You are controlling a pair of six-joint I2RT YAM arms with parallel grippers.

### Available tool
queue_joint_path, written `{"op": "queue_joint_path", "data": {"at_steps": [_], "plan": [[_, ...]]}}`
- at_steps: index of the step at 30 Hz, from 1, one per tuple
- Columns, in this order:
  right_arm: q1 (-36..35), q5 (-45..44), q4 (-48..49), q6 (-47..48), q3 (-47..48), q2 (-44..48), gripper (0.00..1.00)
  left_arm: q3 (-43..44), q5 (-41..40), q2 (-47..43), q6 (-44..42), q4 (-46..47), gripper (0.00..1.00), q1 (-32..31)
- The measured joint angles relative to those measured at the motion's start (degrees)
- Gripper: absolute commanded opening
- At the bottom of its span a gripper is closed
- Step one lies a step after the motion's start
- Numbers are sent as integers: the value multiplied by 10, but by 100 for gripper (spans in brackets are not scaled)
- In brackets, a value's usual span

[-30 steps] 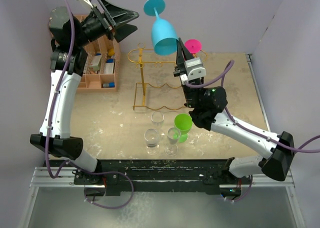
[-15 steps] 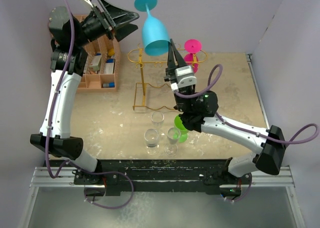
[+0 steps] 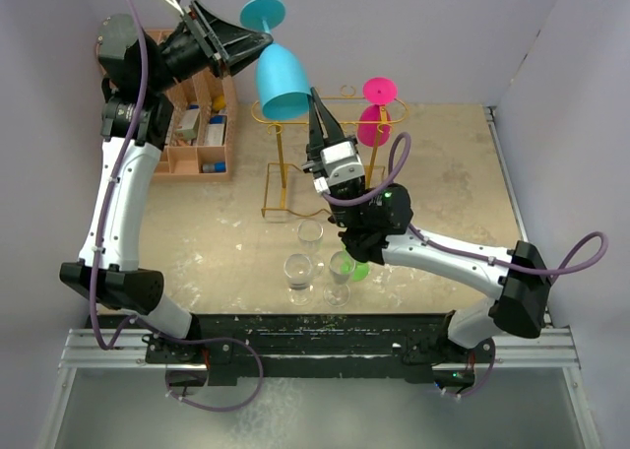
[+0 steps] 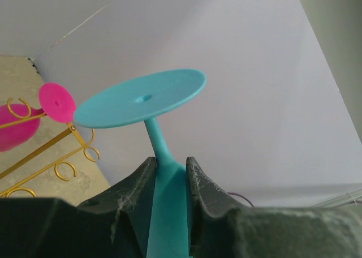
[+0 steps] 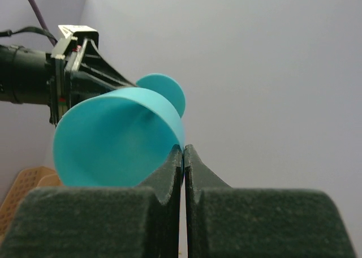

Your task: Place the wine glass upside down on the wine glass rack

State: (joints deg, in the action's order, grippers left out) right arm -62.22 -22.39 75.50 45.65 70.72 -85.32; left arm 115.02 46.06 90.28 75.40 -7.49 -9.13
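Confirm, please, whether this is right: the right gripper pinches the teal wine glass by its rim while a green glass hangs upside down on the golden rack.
Not quite: it is a pink glass, not a green one, that hangs upside down on the golden rack, as the top external view shows. The right gripper does pinch the teal wine glass by its rim.

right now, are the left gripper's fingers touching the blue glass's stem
Touching. The left wrist view shows both fingers of the left gripper pressed against the wine glass stem, no gap either side.
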Motion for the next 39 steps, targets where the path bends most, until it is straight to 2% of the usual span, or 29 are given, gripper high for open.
{"op": "queue_joint_path", "data": {"at_steps": [7,8,13,20,21,23,24,27,32,35,39], "plan": [[0,30,6,-12,2,-3,0,-2,1,1,-13,18,26,2],[0,38,9,-15,0,-3,0,-2,2,1,-15,21,24,2],[0,67,26,-29,-27,-2,0,-5,9,1,-27,34,0,3],[1,91,37,-37,-46,5,0,-22,31,1,-43,86,0,8],[1,92,38,-37,-46,6,0,-25,35,1,-44,97,8,8],[1,95,40,-36,-48,8,0,-30,45,1,-46,111,31,9],[1,97,41,-35,-51,10,0,-30,50,1,-47,115,37,9],[2,98,42,-31,-57,13,0,-31,66,1,-51,122,42,9],[2,101,42,-26,-61,14,0,-31,79,1,-61,125,35,9],[2,107,45,-26,-61,14,0,-31,85,1,-61,125,41,9],[2,133,42,-25,-61,14,0,-30,108,4,-55,126,41,9]]}}
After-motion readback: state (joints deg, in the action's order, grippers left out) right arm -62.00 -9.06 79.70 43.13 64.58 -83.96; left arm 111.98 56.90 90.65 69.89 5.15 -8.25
